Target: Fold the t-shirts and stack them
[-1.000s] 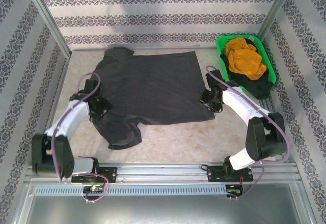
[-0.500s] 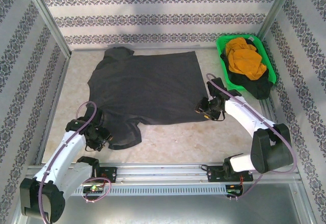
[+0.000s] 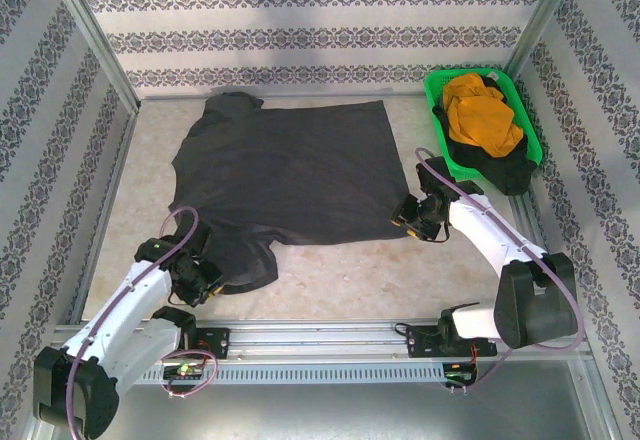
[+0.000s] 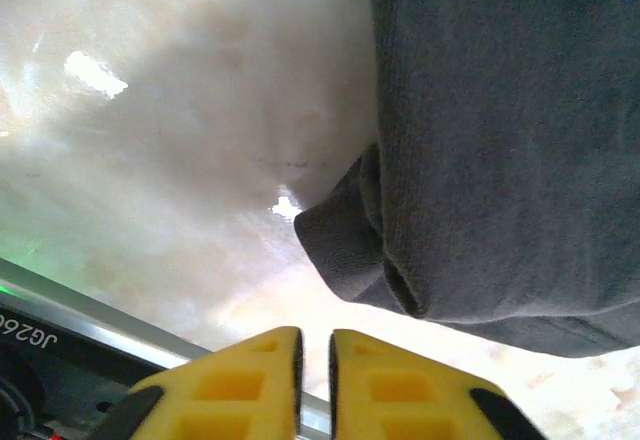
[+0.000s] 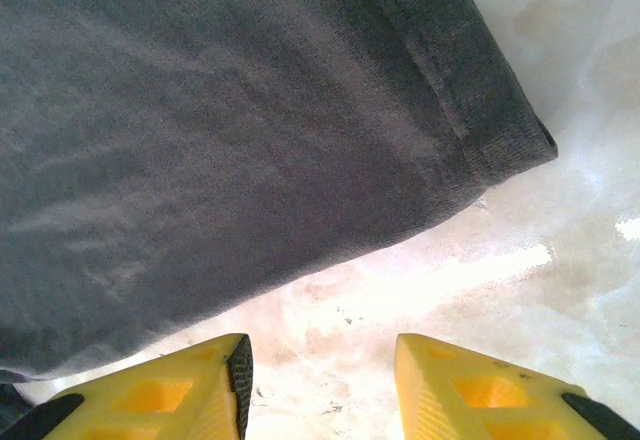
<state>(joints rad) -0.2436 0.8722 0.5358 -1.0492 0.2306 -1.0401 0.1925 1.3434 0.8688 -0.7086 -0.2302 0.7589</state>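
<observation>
A pale, glossy mottled counter (image 3: 350,280) sat enclosed by walls (image 3: 300,20) papered in grey floral stripes, with a metal rail (image 3: 320,335) along its near edge.

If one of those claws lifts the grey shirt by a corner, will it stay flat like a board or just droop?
It would probably droop: the grey shirt lies limp on the table, and its sleeve edge is rolled over on itself. It looks thin and light. Pushed, it would likely bunch rather than slide whole, since it is soft knit cloth.
</observation>
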